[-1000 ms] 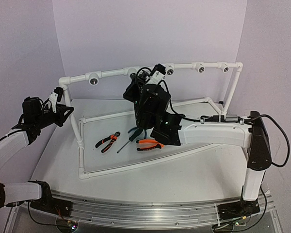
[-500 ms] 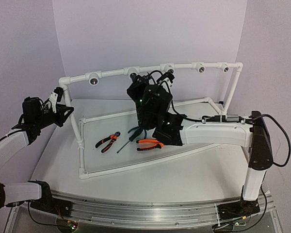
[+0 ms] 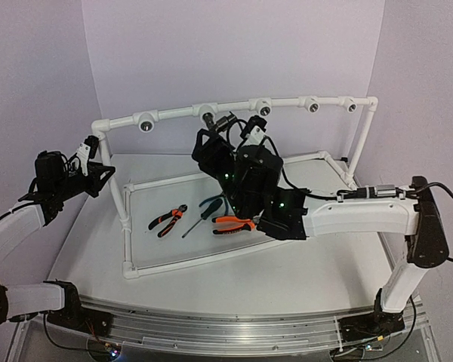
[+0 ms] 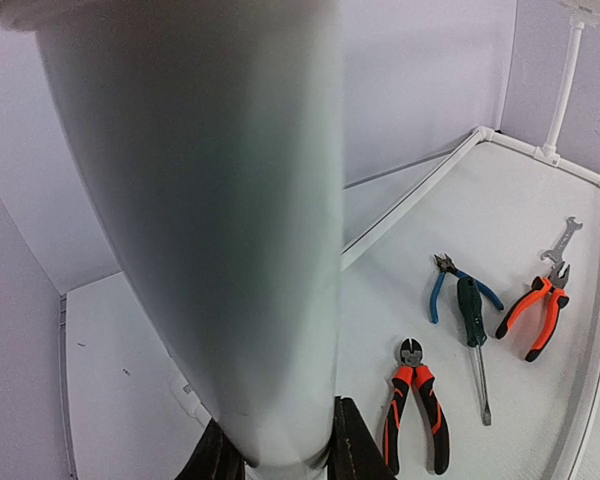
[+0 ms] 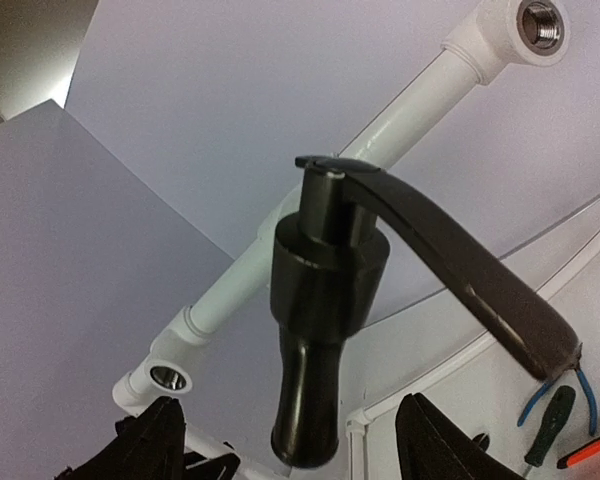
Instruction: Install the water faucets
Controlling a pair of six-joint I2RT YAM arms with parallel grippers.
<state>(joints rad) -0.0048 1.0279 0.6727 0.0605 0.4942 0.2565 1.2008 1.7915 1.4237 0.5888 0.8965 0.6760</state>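
Note:
The black water faucet (image 5: 325, 300), a short cylinder with a bent lever handle, hangs at the white pipe frame's top rail (image 5: 410, 100). It stands free between the fingers of my right gripper (image 5: 295, 445), which is open, its fingertips (image 5: 155, 440) well clear on either side. From above, the faucet (image 3: 225, 121) sits at the top rail left of centre, with the right gripper (image 3: 238, 133) just below it. My left gripper (image 3: 87, 148) is shut on the frame's left corner post (image 4: 200, 230), which fills the left wrist view.
Open round sockets (image 3: 146, 124) (image 3: 263, 109) (image 3: 312, 107) dot the top rail (image 3: 174, 115). On the table inside the frame lie orange-and-black pliers (image 3: 166, 219), a green screwdriver (image 3: 204, 215), blue pliers (image 4: 442, 290) and more orange pliers (image 3: 232, 224). A small wrench (image 4: 562, 235) lies further off.
My right gripper has opened off the faucet and drawn back from the rail, its arm shifting right. The faucet stays at the pipe. The left arm has not moved.

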